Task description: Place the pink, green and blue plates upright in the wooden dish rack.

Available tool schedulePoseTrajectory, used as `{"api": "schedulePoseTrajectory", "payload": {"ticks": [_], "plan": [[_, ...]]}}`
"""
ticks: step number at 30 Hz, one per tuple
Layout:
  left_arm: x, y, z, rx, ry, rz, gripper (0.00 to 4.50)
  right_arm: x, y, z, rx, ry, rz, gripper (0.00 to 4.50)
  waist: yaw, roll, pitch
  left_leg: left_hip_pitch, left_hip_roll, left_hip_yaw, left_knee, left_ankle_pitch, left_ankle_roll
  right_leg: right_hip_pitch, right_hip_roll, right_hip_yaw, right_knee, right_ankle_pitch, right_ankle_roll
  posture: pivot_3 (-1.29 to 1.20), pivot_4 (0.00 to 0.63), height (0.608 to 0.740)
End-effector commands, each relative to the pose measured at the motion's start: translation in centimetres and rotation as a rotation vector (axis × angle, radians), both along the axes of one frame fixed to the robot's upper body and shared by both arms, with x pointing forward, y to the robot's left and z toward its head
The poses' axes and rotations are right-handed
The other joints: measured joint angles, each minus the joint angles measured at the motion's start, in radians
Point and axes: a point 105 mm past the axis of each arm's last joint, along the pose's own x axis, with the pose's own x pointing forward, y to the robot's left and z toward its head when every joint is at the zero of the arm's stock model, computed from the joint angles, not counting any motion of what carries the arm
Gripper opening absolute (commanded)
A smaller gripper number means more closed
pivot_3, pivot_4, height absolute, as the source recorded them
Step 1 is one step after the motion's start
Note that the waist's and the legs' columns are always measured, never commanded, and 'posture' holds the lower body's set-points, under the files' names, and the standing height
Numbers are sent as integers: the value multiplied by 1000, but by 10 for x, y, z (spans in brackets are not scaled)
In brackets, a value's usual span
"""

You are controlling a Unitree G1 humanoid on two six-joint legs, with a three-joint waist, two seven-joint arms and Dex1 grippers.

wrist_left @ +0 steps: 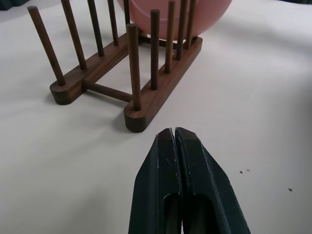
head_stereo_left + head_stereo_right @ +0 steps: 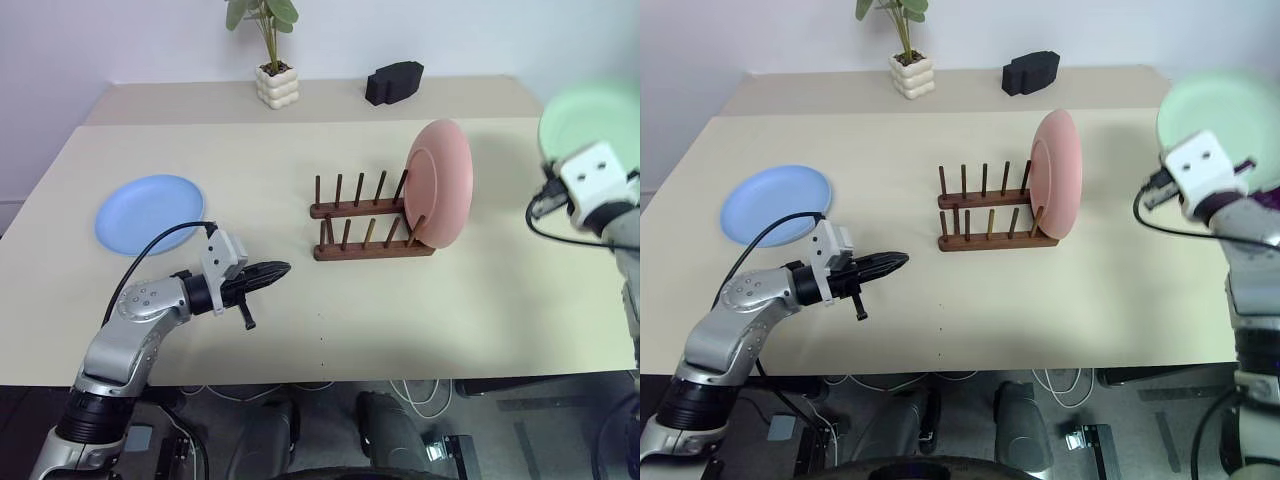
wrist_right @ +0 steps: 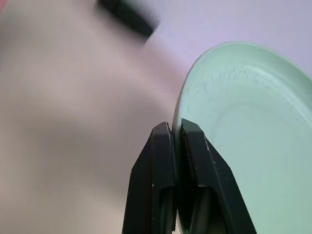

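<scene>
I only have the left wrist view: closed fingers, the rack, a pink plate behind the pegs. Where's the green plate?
Observer: The green plate is off the table, pinched by its rim in the right gripper.
Operator: And the blue one?
Observer: The blue plate lies flat on the table, on the robot's left, well apart from the wooden dish rack.
Operator: Which slot holds the pink plate?
Observer: The pink plate stands upright at the rack's right end; the other slots are free.

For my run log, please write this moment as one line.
pink plate: upright in rack | green plate: held by right gripper | blue plate: flat on table | left gripper: shut, empty
</scene>
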Motion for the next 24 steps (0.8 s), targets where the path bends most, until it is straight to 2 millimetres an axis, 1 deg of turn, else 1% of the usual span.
{"api": "schedulePoseTrajectory", "payload": {"ticks": [1,2,4,6,7,9,11,14,16,17,18,20,24], "plan": [[2,-2,10,-2,-54,-3,0,-16,46,69,-7,-261,217,44,-2,0,0,0,0,0,-1,0,0,-1,0,0,0,0,0,0,150,730],[2,-2,10,-2,-56,-1,0,-19,56,76,0,-284,266,44,0,0,0,0,0,0,-1,0,0,-1,0,0,0,0,0,0,150,730],[3,-1,10,-3,-57,5,0,-28,83,87,58,-304,416,44,2,0,0,0,1,-1,-2,0,0,-1,0,-1,0,0,1,0,150,730],[3,0,10,-11,-57,13,0,-44,122,92,158,-273,643,44,3,0,0,-1,1,-2,-2,0,0,-1,0,-1,0,0,1,0,150,730],[3,0,10,-14,-57,16,0,-52,137,91,211,-240,738,44,2,0,0,-1,1,-2,-2,0,0,-1,0,-1,0,0,1,0,150,730],[3,0,10,-17,-58,19,0,-62,156,87,284,-179,860,44,2,0,0,-1,1,-3,-2,0,0,-1,0,-1,0,0,0,0,150,730],[3,0,10,-19,-61,21,0,-73,175,77,410,-85,997,44,5,0,0,-1,1,-3,-1,0,0,-1,0,-1,0,0,0,0,150,730],[3,0,10,-19,-63,24,0,-84,193,65,512,14,1103,44,5,0,0,-1,1,-4,-1,0,0,-1,0,-1,0,0,0,0,150,730],[3,0,11,-20,-64,24,0,-87,200,60,617,65,1141,44,4,0,0,-1,1,-4,-1,0,0,-1,0,-1,0,0,0,0,150,730],[3,0,11,-20,-65,24,0,-87,202,59,650,77,1147,44,3,0,0,-1,1,-4,-1,0,0,-1,0,-1,0,0,0,0,150,730],[2,0,11,-20,-66,25,0,-86,202,56,740,105,1153,44,3,0,0,-1,1,-4,-1,0,0,-1,0,-1,0,0,0,0,150,730],[2,0,11,-19,-67,26,0,-82,201,49,863,152,1142,44,2,0,0,-1,1,-3,-2,0,0,-2,0,-1,0,0,0,0,150,730],[2,0,11,-18,-66,27,0,-75,197,38,1057,215,1112,44,3,0,0,-2,1,-3,-2,0,0,-4,0,0,1,0,0,0,150,730]]}}
